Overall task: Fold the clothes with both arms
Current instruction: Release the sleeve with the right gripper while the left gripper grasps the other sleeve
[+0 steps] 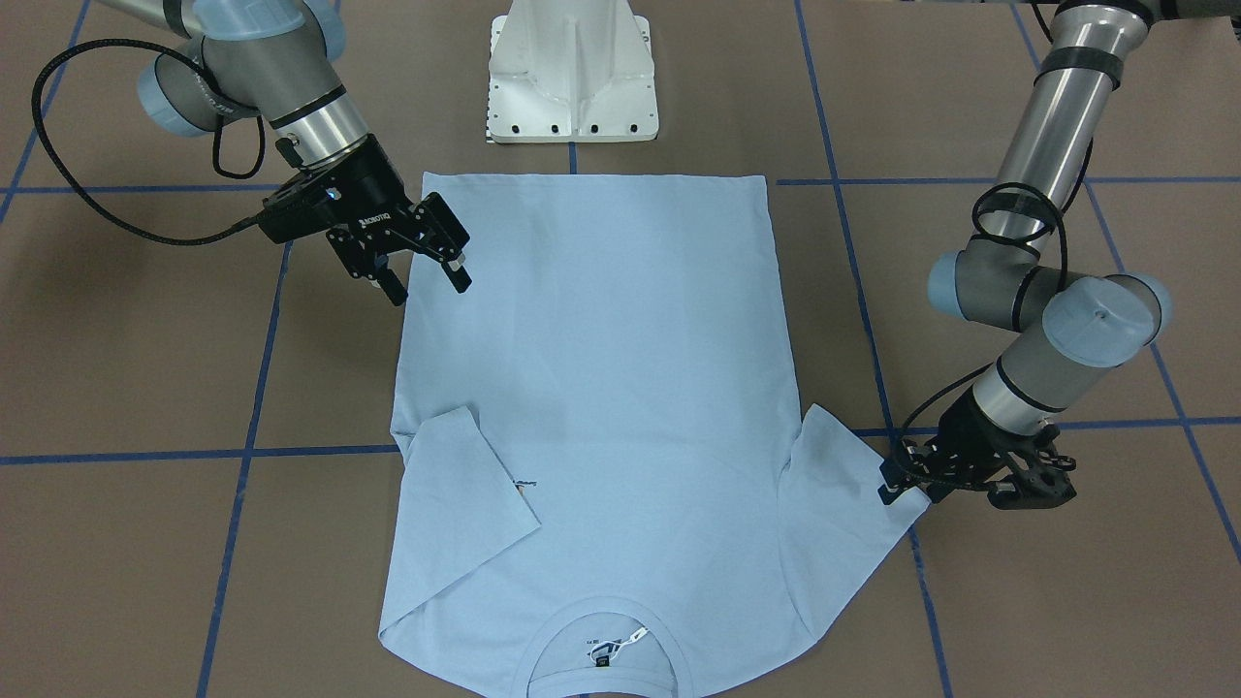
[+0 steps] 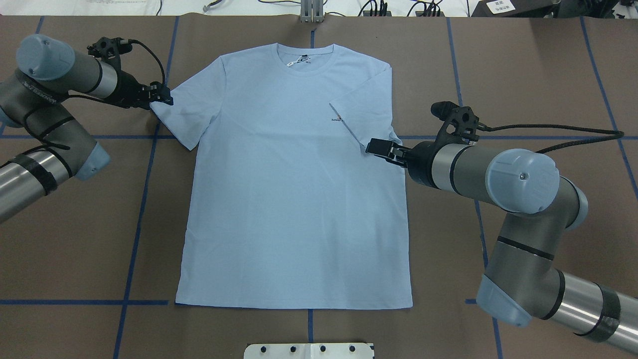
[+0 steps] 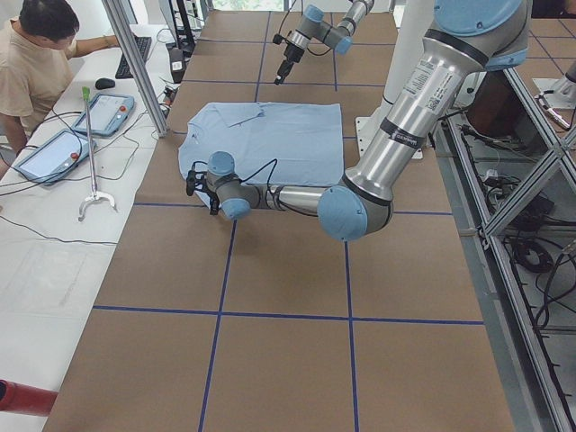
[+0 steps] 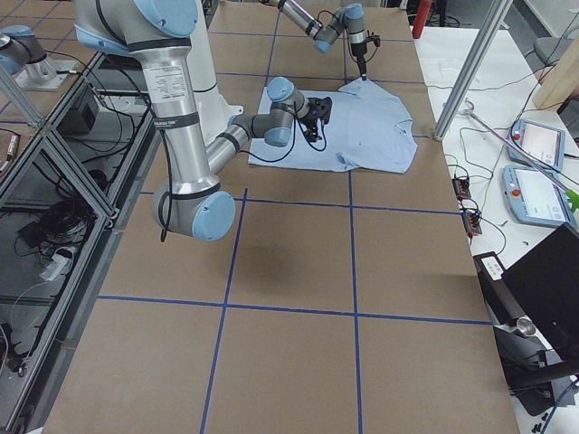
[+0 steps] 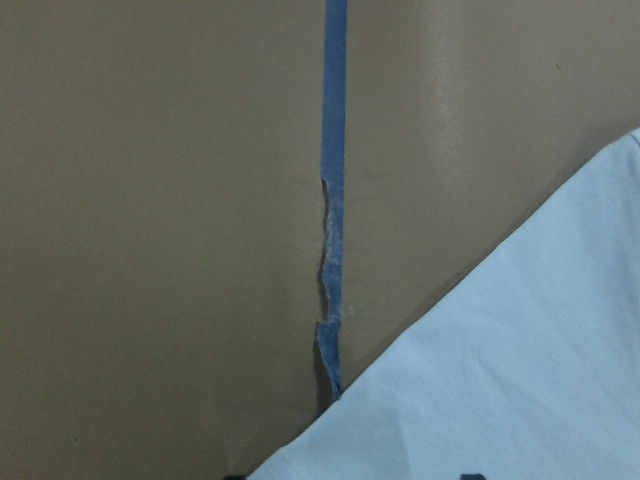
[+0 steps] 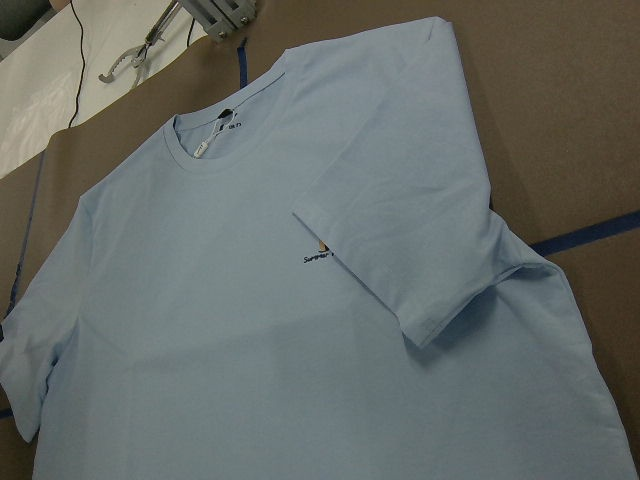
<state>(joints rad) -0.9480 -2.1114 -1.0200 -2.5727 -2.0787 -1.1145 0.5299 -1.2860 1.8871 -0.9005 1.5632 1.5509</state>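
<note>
Light blue short-sleeved T-shirt (image 2: 294, 199) lies flat, front up, on the brown papered surface (image 2: 523, 65), with its round ribbed collar (image 2: 305, 52) at the far edge from the robot. The robot's-right short sleeve (image 2: 364, 107) lies folded in over the chest, its hem beside the small dark chest print (image 6: 320, 255). The robot's-left short sleeve (image 2: 182, 112) lies spread outward. We judge the step in hand to be folding that sleeve in to match. The black two-fingered left hand (image 2: 162, 95) sits low at the outer corner of the sleeve hem, touching or just beside it; it is still mostly open, not yet pinching the cloth, and we cannot tell whether it is closing. Its wrist view shows only the sleeve edge next to a strip of torn blue tape (image 5: 334, 150). The black two-fingered right hand (image 1: 427, 274) hovers spread above the shirt's side edge, holding nothing. To do it well, we would take both layers of the hem and lift only enough to clear the body. We would then carry the sleeve straight in toward the chest, so the crease runs from shoulder to side seam. Lay it down flat before letting go. The likely risk is dragging the whole shirt sideways; a low, slow pull should avoid that, and the right hand should stay clear of the path.
</note>
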